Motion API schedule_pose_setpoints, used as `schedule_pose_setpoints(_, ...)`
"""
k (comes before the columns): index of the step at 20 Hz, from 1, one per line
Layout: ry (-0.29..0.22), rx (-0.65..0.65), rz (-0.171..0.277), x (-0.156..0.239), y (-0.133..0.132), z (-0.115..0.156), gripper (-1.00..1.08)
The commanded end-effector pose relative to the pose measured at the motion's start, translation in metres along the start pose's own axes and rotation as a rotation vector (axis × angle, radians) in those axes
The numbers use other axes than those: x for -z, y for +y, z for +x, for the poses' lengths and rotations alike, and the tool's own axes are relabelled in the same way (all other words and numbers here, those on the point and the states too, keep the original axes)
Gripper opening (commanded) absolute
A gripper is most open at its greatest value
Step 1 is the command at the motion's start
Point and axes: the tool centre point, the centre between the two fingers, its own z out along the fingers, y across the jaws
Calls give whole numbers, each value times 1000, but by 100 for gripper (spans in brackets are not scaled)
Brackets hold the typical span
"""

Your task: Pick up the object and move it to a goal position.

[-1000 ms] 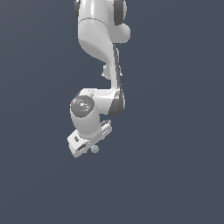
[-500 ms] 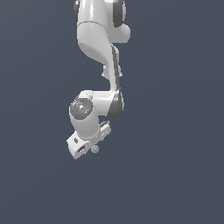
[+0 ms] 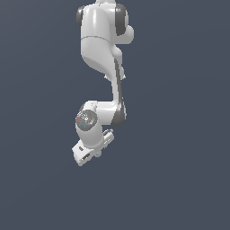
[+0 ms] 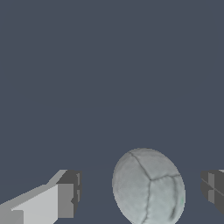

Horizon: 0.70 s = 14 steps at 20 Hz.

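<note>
The object is a small pale grey-green ball with faint crack-like lines. In the wrist view it sits between my two fingers, with a gap showing on each side, wider toward one finger than toward the other finger. My gripper is open around it and does not touch it. In the exterior view the ball shows as a tiny dot at the lower edge of the white gripper, whose fingers are mostly hidden by the hand.
The white arm reaches down from the top of the exterior view and bends at the wrist. A plain dark grey-blue ground fills everything around it.
The wrist and hand have sunk a little lower toward the ball. The ball has stayed where it was.
</note>
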Motion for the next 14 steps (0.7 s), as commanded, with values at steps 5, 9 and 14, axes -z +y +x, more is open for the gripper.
schedule_pose_setpoints(5, 1, 0, -1, -4, 1, 1, -100)
schedule_pose_setpoints(9, 1, 0, -1, -4, 1, 1, -100)
schedule_pose_setpoints(14, 1, 0, -1, -4, 1, 1, -100)
